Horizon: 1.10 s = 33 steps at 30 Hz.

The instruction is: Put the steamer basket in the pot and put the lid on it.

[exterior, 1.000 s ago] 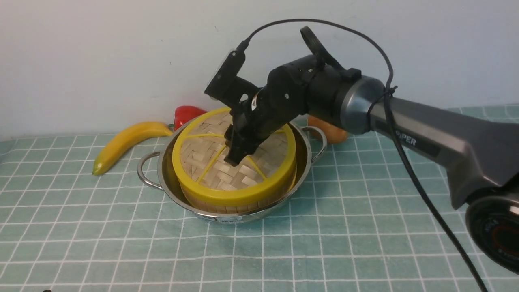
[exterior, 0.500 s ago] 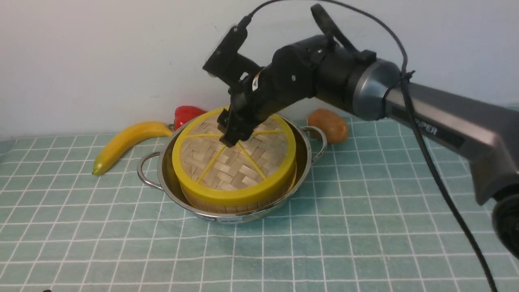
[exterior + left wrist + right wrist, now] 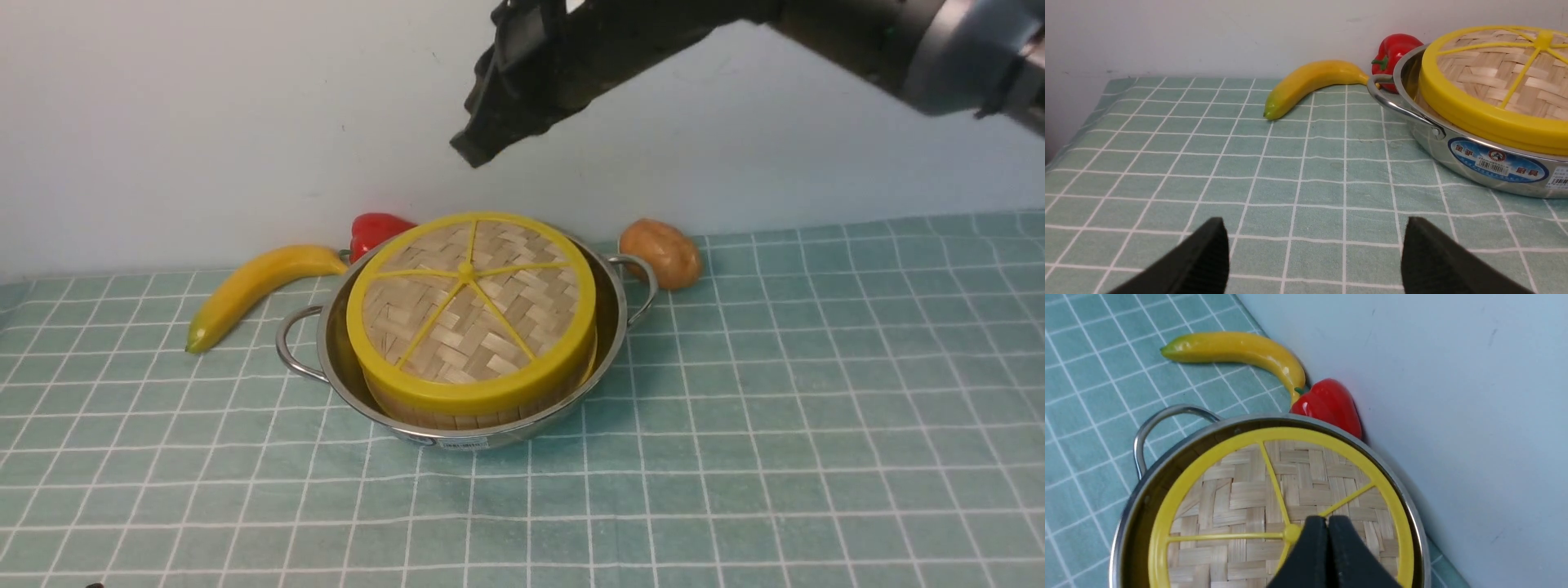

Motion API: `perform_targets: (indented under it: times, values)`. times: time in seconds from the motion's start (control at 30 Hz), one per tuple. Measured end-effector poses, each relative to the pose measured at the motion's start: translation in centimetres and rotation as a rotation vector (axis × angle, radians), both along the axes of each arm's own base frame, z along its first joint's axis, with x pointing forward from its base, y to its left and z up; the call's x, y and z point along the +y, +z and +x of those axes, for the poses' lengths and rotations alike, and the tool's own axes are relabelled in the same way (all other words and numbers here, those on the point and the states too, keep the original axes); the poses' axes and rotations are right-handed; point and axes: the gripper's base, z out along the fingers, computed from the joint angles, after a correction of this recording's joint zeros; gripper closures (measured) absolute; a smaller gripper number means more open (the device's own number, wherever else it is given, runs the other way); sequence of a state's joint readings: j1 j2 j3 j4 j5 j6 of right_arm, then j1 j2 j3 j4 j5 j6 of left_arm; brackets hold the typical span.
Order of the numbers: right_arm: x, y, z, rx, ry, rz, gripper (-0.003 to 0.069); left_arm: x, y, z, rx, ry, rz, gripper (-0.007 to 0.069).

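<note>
Flat round woven-bamboo lid with yellow rim lying level atop bamboo steamer basket, seemingly seated, inside shiny steel pot on desk. Right tool closed, empty, above; left tool spread wide.

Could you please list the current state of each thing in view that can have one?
lid: seated flat on the steamer basket, released.
steamer basket: inside the pot, covered.
pot: upright on the cloth, holding the basket.
right gripper: shut, empty, raised above the lid.
left gripper: open, empty, low over the cloth.
</note>
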State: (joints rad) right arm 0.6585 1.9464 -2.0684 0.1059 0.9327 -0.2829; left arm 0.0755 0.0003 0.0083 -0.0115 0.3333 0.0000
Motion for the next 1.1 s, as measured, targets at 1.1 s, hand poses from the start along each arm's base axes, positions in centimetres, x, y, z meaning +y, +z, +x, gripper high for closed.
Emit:
perform_targets:
  times: [1.1]
  values:
    - [-18.7, -3.2, -12.7, 0.055, -0.526, 0.299, 0.0641, 0.0, 0.0, 0.0, 0.0, 0.0, 0.0, 0.0101]
